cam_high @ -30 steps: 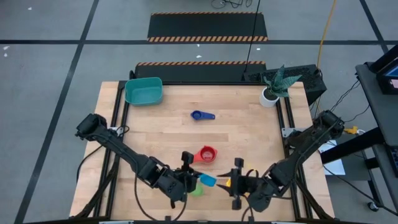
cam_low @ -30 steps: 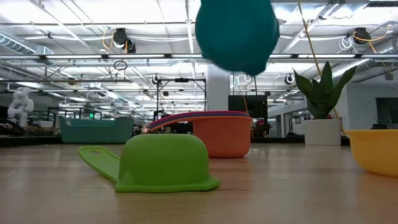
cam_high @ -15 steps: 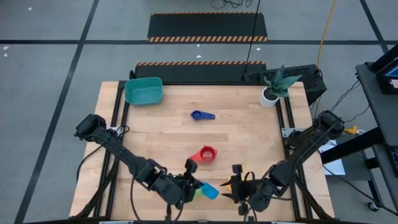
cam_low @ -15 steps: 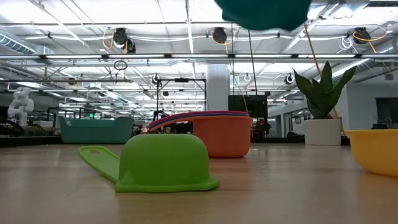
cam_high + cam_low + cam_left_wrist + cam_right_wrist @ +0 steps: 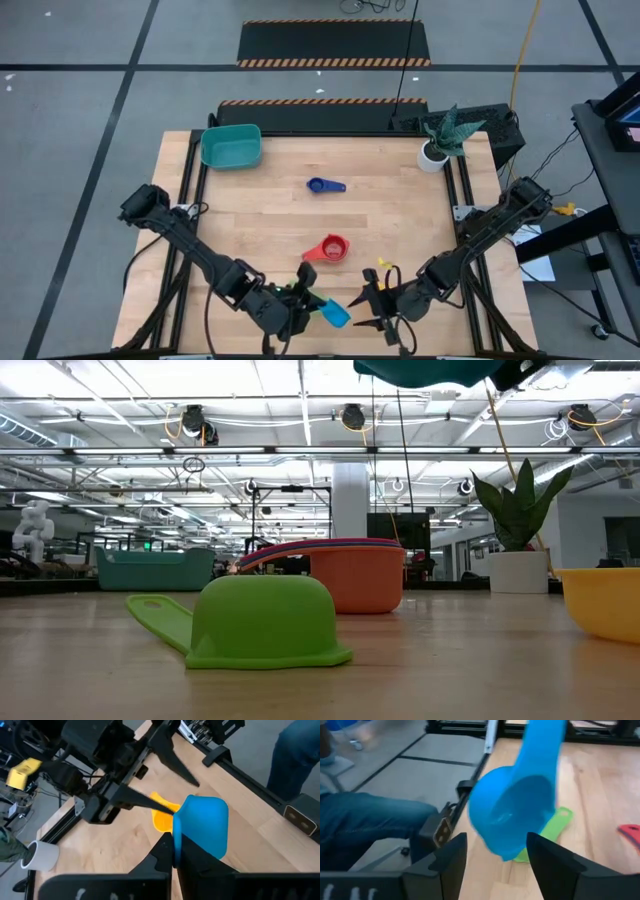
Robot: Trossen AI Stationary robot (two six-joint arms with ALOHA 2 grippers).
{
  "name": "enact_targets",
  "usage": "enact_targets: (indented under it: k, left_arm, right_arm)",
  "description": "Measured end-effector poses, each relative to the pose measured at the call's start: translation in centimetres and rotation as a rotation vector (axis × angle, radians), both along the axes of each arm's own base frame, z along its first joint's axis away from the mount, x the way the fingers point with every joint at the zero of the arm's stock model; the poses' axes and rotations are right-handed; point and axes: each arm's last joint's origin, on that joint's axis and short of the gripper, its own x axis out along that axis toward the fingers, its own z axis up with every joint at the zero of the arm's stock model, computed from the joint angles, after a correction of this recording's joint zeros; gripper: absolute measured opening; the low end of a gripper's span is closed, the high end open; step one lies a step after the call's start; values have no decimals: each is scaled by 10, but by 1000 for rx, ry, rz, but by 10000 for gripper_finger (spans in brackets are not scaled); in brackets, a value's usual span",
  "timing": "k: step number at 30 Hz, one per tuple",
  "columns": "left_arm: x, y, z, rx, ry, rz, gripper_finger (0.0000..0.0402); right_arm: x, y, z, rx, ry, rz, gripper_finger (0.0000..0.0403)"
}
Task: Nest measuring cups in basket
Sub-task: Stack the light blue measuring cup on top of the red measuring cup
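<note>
My left gripper (image 5: 312,305) is near the table's near edge, shut on the light blue measuring cup (image 5: 335,315), which is lifted high above the wood (image 5: 430,370). My right gripper (image 5: 368,305) is open and faces that cup from the right. Its fingers stand just short of the bowl (image 5: 512,815) without touching. The green cup (image 5: 260,622) lies mouth down on its rim below. The yellow cup (image 5: 162,817) sits under my right gripper. The red cup (image 5: 330,248) holds other cups. The dark blue cup (image 5: 322,185) lies mid-table. The teal basket (image 5: 232,146) is at the far left corner. My left gripper pinches the light blue cup by its flat handle (image 5: 545,750) between its two fingers (image 5: 172,852). The cup is lifted clear of the table. The bowl (image 5: 200,825) juts out beyond the fingertips toward my right gripper.
A white plant pot (image 5: 435,150) stands at the far right corner. A person in jeans (image 5: 365,820) stands just off the near edge. Bare wood lies between the red cup and the basket.
My left gripper has carried the light blue cup a little toward the near edge, almost out of the top of the low view. My right gripper has turned so that its open fingers point at the cup.
</note>
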Motion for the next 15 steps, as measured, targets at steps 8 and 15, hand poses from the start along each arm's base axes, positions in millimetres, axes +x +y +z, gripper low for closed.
enact_targets:
  k: [8, 15]
  left_arm:
    - [3, 4, 0, -2, -3, 12, 8]
    - [4, 2, 3, -16, -30, 8, 21]
  right_arm:
    - [4, -7, -6, 3, 8, 7, 171]
    - [18, -11, -19, 32, 16, 85, 101]
